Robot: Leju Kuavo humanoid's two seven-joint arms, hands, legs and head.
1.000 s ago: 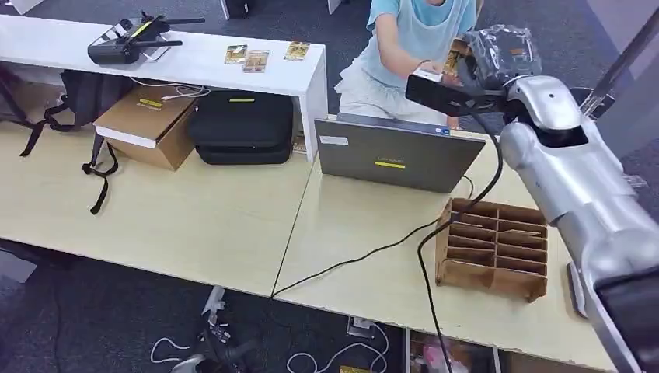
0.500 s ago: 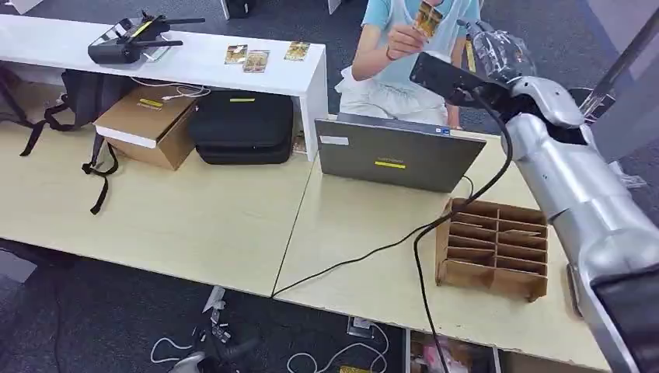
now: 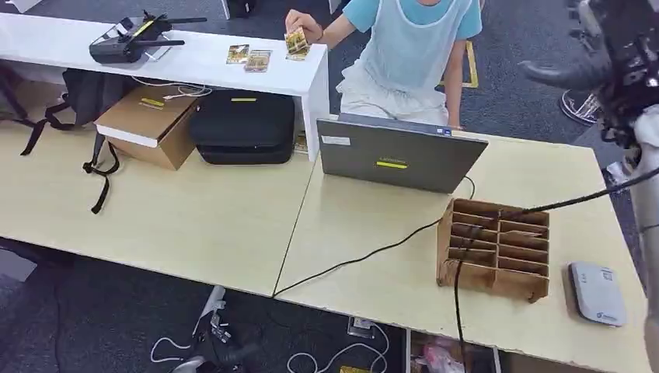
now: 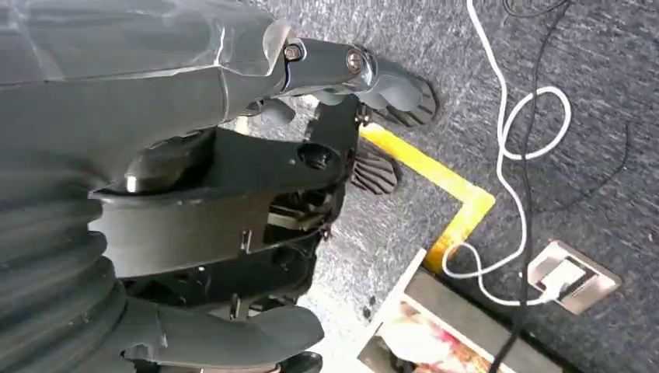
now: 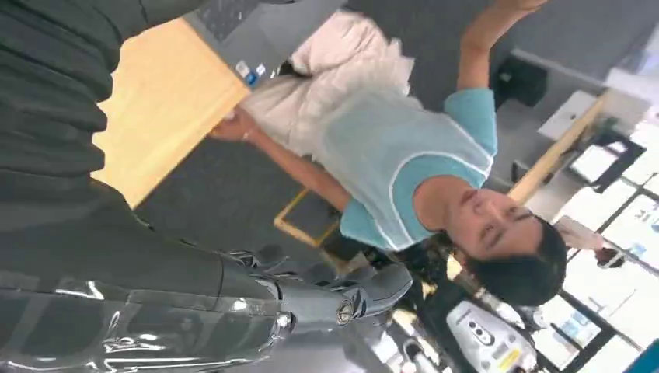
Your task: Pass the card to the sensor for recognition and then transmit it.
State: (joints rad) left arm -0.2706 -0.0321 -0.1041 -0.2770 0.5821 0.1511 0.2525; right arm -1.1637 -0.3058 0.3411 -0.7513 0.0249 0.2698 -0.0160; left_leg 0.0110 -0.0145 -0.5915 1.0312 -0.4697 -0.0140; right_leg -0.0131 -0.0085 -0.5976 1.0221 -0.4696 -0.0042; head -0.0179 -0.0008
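Two cards (image 3: 247,56) lie on the white shelf (image 3: 194,62) as a person (image 3: 412,47) in a light blue top reaches across and holds a third card (image 3: 296,41) at the shelf's near corner, just beside the others. The robot's right hand (image 3: 614,62) is raised at the far right of the head view, above the table's back corner and well apart from the card; its dark fingers (image 5: 365,291) are loosely spread with nothing between them in the right wrist view. The left hand (image 4: 233,210) hangs over grey carpet beside a yellow floor line (image 4: 435,179) (a white cable (image 4: 513,155) and a floor socket (image 4: 571,276) lie nearby), its fingers apart and holding nothing.

On the pale wooden table (image 3: 194,217) a grey laptop (image 3: 400,159) stands open with its lid toward the camera. Near the front right sits a brown cardboard divider rack (image 3: 493,249), and just beside it, at the table's right edge, a flat grey sensor pad (image 3: 597,293). A black cable (image 3: 365,256) runs across the tabletop toward the rack. A black case (image 3: 242,126) and a cardboard box (image 3: 148,124) sit under the shelf, a drone controller (image 3: 128,43) on top of it.
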